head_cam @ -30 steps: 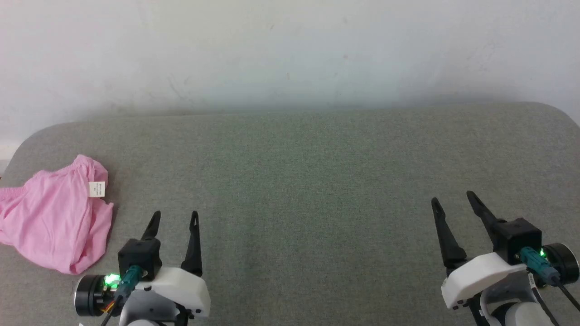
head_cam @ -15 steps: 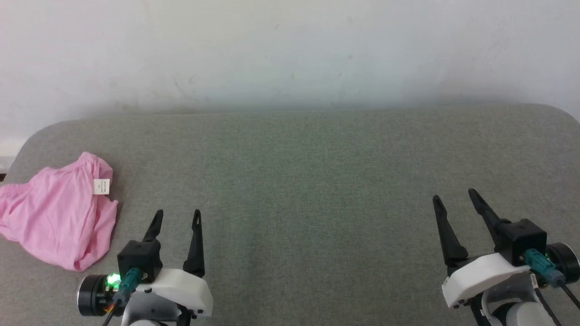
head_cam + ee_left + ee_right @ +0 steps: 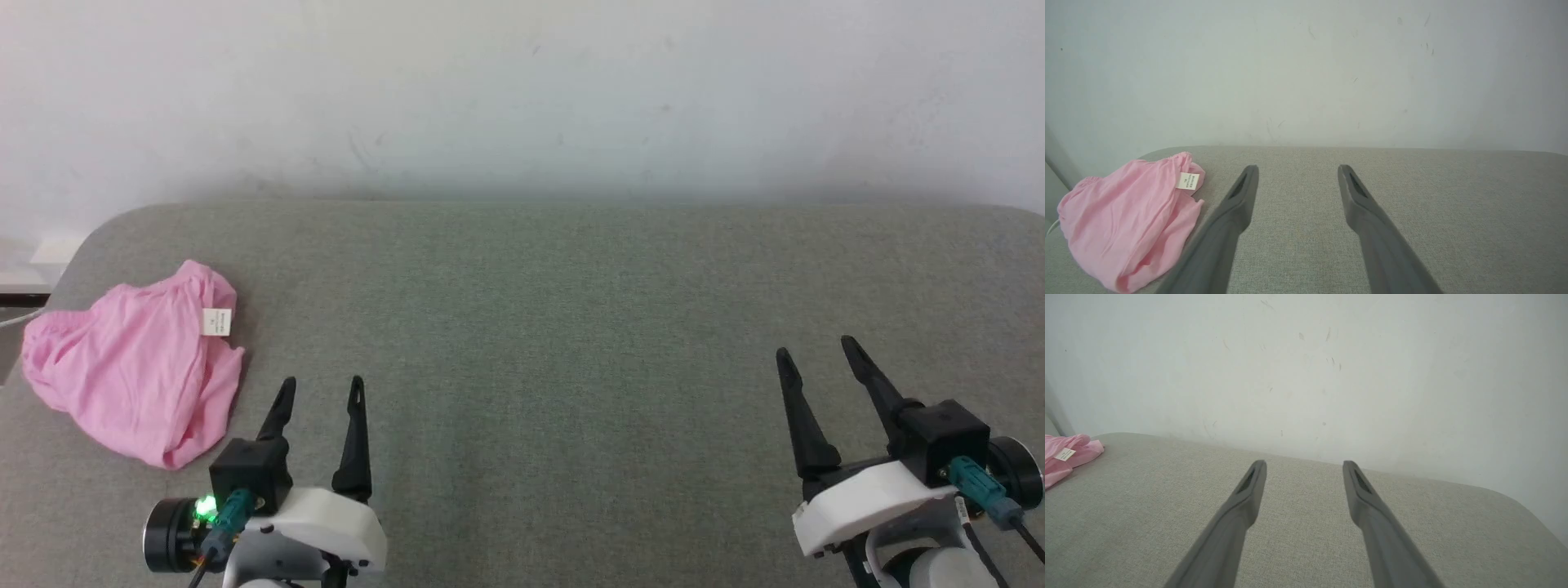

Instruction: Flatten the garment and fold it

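The left gripper (image 3: 322, 382) and right gripper (image 3: 816, 348) stand wide and empty over the grey cushion (image 3: 571, 310). The garment (image 3: 135, 363) lies bunched near the cushion's left edge (label (image 3: 217, 322) showing). A careless pinch could catch several layers or nudge it off.

Two robot arms reach in from the bottom of the head view. The left gripper (image 3: 322, 382) is at lower left, its two long dark fingers (image 3: 353, 441) spread wide, pointing up the view. The right gripper (image 3: 815, 347) is at lower right, equally wide, leaning left. A white wrist housing (image 3: 326, 523) backs each one. A green light (image 3: 204, 508) glows on the left wrist.
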### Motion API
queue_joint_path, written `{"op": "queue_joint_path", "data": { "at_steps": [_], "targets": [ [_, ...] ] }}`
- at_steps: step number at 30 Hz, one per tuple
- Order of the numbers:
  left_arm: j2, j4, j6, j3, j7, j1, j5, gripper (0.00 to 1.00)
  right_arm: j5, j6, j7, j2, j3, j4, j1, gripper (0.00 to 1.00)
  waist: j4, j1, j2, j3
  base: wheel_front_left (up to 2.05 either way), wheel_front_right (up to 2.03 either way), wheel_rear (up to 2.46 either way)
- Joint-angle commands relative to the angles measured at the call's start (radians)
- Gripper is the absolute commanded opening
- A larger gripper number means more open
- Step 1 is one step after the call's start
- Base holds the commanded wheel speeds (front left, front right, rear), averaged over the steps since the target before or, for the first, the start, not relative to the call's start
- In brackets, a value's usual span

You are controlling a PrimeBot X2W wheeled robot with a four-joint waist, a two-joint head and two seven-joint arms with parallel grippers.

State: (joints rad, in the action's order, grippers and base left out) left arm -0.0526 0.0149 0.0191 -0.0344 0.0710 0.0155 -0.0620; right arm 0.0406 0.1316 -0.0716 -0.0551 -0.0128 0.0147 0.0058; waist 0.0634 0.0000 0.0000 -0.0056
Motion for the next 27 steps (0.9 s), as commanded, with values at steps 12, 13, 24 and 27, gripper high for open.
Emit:
{"op": "queue_joint_path", "data": {
  "at_steps": [12, 13, 24, 27],
  "targets": [
    [0.001, -0.001, 0.004, -0.009, 0.032, 0.026, -0.014, 1.0, 0.023, 0.0, -0.031, 0.002, -0.011, 0.007, 0.026, 1.0, 0.076, 0.0, 0.0, -0.016, 0.0, 0.0, 0.0],
    [0.001, -0.001, 0.004, -0.009, 0.034, 0.027, -0.015, 1.0, 0.023, 0.0, -0.034, 0.002, -0.012, 0.006, 0.027, 1.0, 0.082, 0.0, 0.0, -0.017, 0.0, 0.0, 0.0],
    [0.001, -0.002, 0.0, -0.014, 0.057, 0.039, -0.022, 1.0, 0.027, 0.0, -0.056, 0.002, -0.017, 0.005, 0.036, 1.0, 0.145, 0.0, 0.0, -0.021, 0.0, 0.0, 0.0],
    [0.001, -0.002, -0.001, -0.017, 0.063, 0.04, -0.024, 1.0, 0.03, 0.0, -0.063, 0.003, -0.018, 0.003, 0.039, 1.0, 0.164, 0.0, 0.0, -0.021, 0.0, 0.0, 0.0]
  ]
}}
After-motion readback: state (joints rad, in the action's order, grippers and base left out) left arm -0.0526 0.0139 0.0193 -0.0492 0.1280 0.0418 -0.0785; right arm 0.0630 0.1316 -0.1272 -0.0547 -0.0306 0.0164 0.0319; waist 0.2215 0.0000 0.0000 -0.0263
